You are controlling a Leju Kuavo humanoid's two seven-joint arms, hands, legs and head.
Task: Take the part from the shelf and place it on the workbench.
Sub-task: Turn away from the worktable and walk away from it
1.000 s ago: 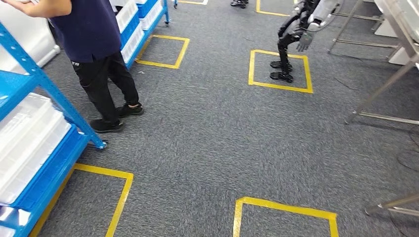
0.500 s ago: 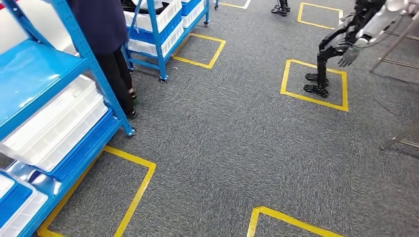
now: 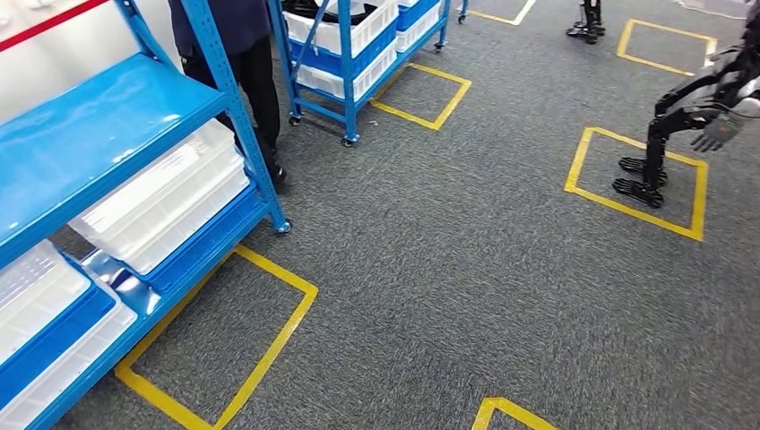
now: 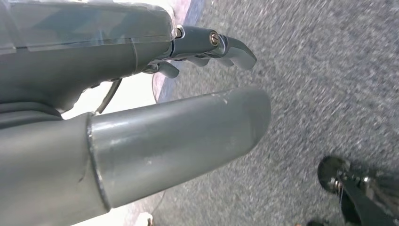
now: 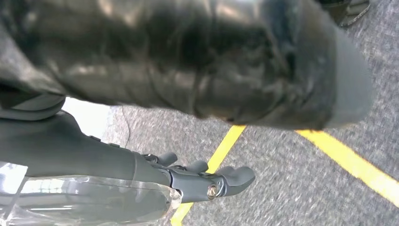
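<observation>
Part not identifiable from my feeds; I cannot tell which bin holds it. Blue steel shelf (image 3: 116,107) stands at the left of the head view, white plastic bins (image 3: 166,210) on its lower level, more white bins (image 3: 36,296) on the same level. Second blue wheeled rack (image 3: 354,54) further back, also carrying white bins. A person in dark trousers (image 3: 255,85) stands between the two racks, just behind the near shelf's upright.

Left hand (image 4: 141,117): thick grey thumb straight, dark fingers (image 4: 221,44) slightly curled and apart from the thumb, nothing between them, hanging over grey carpet (image 4: 320,84).

Right hand (image 5: 188,155): dark fingers (image 5: 226,179) loosely bent, apart from the thumb, holding nothing, above a yellow tape line (image 5: 348,160) on the carpet.

Yellow tape squares (image 3: 242,349) mark the floor. Another black humanoid robot (image 3: 695,112) stands in a taped square at far right.
</observation>
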